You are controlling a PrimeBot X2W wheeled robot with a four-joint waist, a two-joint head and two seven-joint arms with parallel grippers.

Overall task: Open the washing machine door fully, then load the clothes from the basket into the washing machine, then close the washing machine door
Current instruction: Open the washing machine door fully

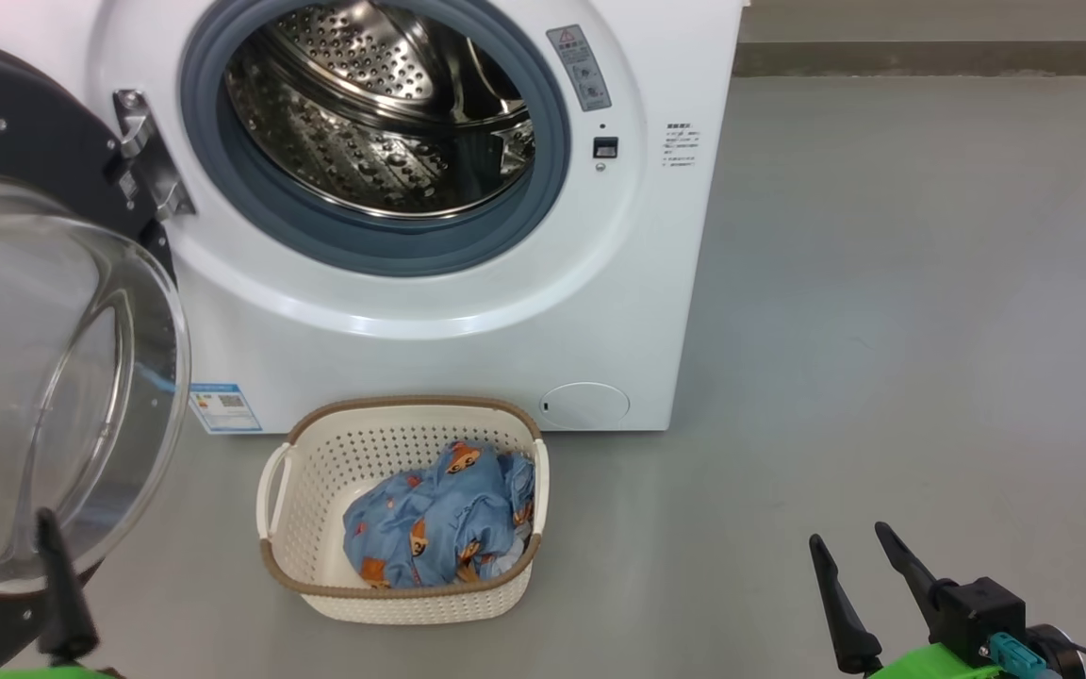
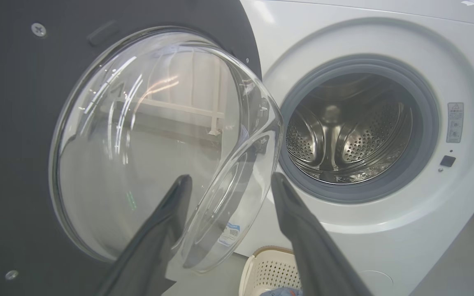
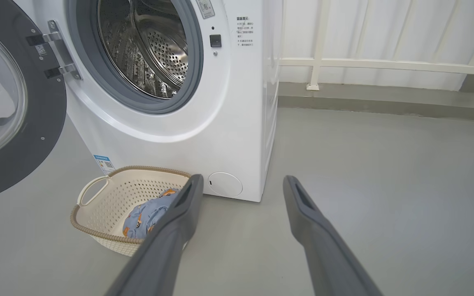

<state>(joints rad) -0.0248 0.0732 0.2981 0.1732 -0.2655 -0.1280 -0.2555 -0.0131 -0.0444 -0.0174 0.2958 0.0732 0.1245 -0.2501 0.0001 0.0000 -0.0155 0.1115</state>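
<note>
**A:** Where is the large round glossy black door [image 1: 15, 132] with the bulging clear glass window?

**B:** Swung open, off the big white front-loading washing machine [image 1: 468, 358]. Its glass bulges just ahead of the left gripper [image 2: 231, 179], whose two dark fingers stand apart, clamping nothing. I cannot tell whether they touch it.

**A:** And the right gripper [image 3: 243, 179]?

**B:** Its fingers are apart too, and empty. Ahead and to their left sits the small cream perforated plastic basket [image 1: 402, 405] with a brown rim, holding the light blue animal-print clothes [image 1: 439, 519].
</note>
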